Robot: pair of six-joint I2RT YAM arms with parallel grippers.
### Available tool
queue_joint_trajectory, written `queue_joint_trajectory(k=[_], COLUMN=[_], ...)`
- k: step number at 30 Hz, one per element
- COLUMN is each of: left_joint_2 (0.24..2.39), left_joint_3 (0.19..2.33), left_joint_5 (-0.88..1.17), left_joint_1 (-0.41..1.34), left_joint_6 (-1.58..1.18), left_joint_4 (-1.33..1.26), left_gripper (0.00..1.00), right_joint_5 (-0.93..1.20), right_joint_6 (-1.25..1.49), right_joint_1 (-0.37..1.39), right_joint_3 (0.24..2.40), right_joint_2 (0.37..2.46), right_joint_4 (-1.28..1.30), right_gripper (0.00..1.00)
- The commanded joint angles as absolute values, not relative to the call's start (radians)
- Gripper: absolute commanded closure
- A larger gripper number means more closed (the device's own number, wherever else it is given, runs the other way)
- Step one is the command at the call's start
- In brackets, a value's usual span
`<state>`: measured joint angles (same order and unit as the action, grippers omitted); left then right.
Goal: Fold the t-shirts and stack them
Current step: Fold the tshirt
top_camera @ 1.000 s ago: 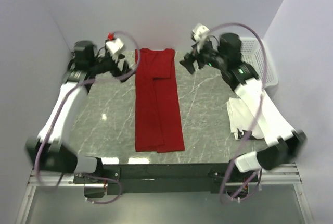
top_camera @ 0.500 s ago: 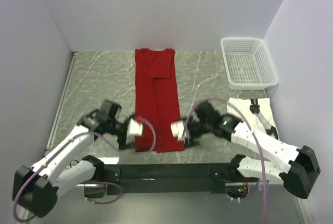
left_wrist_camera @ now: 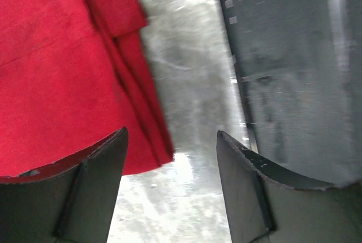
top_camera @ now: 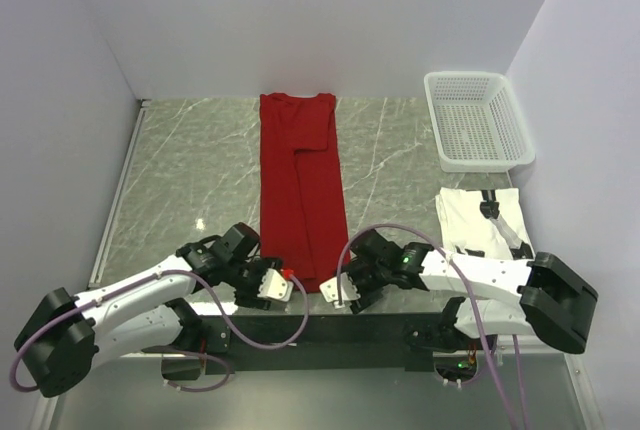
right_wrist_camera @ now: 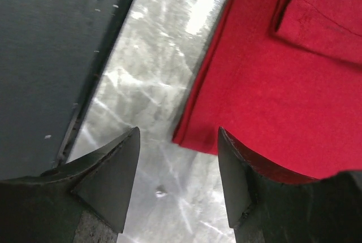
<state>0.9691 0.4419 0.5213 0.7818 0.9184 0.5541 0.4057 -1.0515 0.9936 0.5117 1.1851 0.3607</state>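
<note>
The red t-shirt (top_camera: 300,190) lies flat as a long narrow strip down the middle of the table, collar at the far end. My left gripper (top_camera: 285,278) is open at its near left corner, and my right gripper (top_camera: 333,286) is open at its near right corner. In the left wrist view the red hem corner (left_wrist_camera: 153,141) lies just by the open gripper (left_wrist_camera: 171,135). In the right wrist view the other corner (right_wrist_camera: 189,135) sits between the tips of the open gripper (right_wrist_camera: 178,133). Neither holds fabric. The white folded t-shirt (top_camera: 475,220) lies at the right.
A white mesh basket (top_camera: 478,135) stands at the back right. The dark front rail of the table (top_camera: 320,330) runs just to the near side of both grippers and shows in the left wrist view (left_wrist_camera: 283,56) and the right wrist view (right_wrist_camera: 51,39). Walls close in on three sides.
Both arms swung from the shirt's far end down to its near hem, then dropped lower and closer to the two near corners. The red shirt has not moved.
</note>
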Motion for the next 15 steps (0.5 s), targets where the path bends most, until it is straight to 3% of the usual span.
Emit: queue_joint_trajectory(k=[1,10,15], left_joint_2=[0.988,1.064,1.161], left_joint_3=[0.423,0.414,0.465], left_joint_5=[0.451,0.407,0.387], left_joint_1=[0.787,0.787,0.787], left_joint_6=[0.928,0.948,0.939], left_joint_4=[0.451,0.399,0.406], left_gripper=[0.32,0.42,0.59], right_joint_5=[0.354,0.262,0.233], right_joint_6=[-1.092,-1.127,-1.112], right_joint_1=[1.005,1.031,1.042], right_joint_3=[0.52,0.566,0.597], right_joint_2=[1.215,1.353,1.399], right_joint_4=[0.275,0.275,0.282], right_gripper=[0.36,0.5,0.64])
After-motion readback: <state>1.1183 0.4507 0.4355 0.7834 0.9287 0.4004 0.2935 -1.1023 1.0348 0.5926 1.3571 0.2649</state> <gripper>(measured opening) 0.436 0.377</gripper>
